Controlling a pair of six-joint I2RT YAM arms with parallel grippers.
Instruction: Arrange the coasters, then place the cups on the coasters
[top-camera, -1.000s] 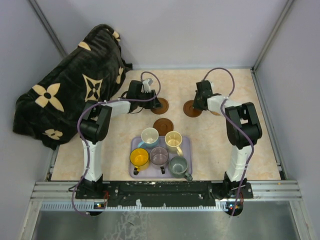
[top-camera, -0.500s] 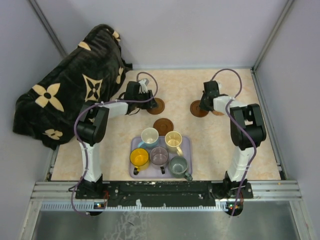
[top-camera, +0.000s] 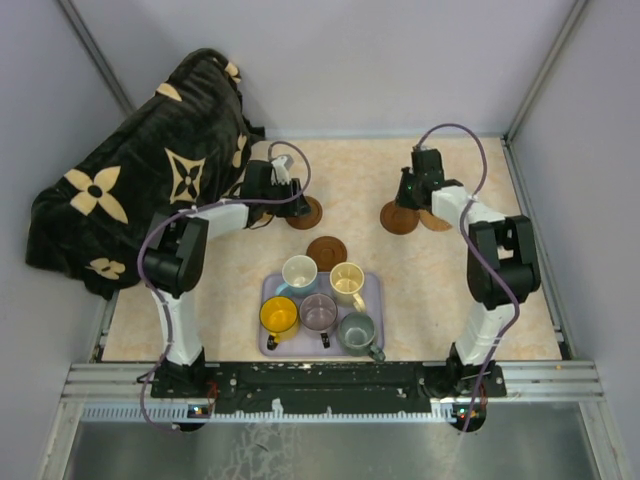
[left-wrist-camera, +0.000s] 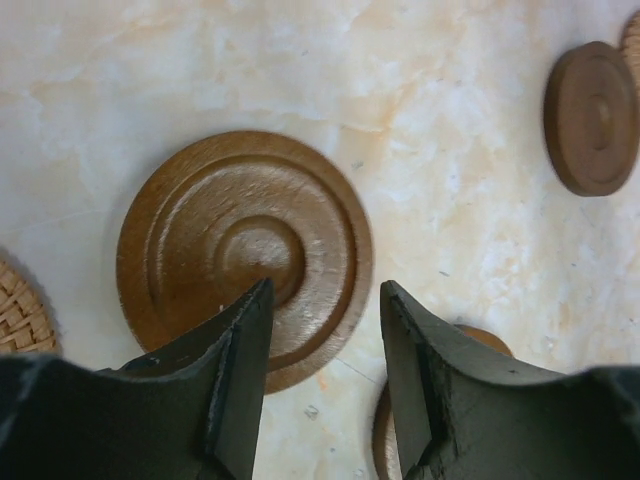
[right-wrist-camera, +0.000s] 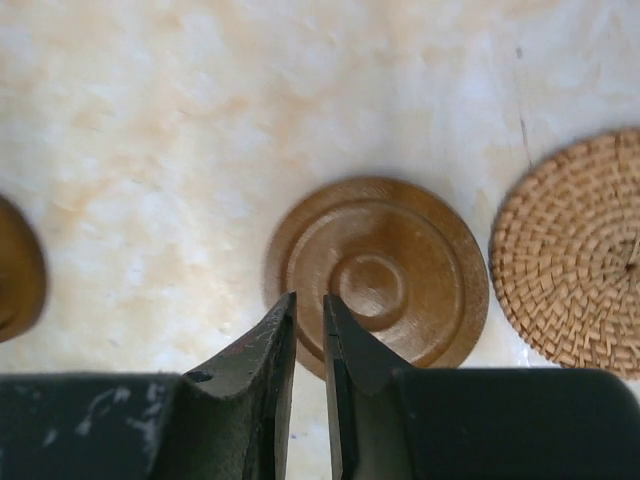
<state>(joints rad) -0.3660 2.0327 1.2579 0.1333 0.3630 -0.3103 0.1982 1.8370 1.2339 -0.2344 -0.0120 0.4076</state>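
Three dark brown coasters lie in the top view: left (top-camera: 305, 212), right (top-camera: 399, 218) and middle (top-camera: 326, 250). A woven tan coaster (top-camera: 438, 220) touches the right one. My left gripper (top-camera: 288, 198) is open over the left coaster (left-wrist-camera: 245, 255); the coaster's near-right rim lies below the gap, ungripped (left-wrist-camera: 325, 285). My right gripper (right-wrist-camera: 309, 297) is open by a narrow slit over the near-left rim of the right coaster (right-wrist-camera: 378, 280). All the cups stand on the tray: white-blue (top-camera: 300, 272), cream (top-camera: 347, 280), yellow (top-camera: 279, 315), mauve (top-camera: 319, 312), grey-green (top-camera: 356, 330).
The lavender tray (top-camera: 374, 288) sits near the table's front. A black blanket with tan flowers (top-camera: 130, 170) is heaped at the back left, overhanging the edge. Another woven coaster (left-wrist-camera: 18, 310) peeks in at the left of the left wrist view. Grey walls enclose the table.
The right coaster has slid to the right with my right gripper, whose jaws have parted slightly. The left coaster has shifted left with my left gripper, which opened a little more.
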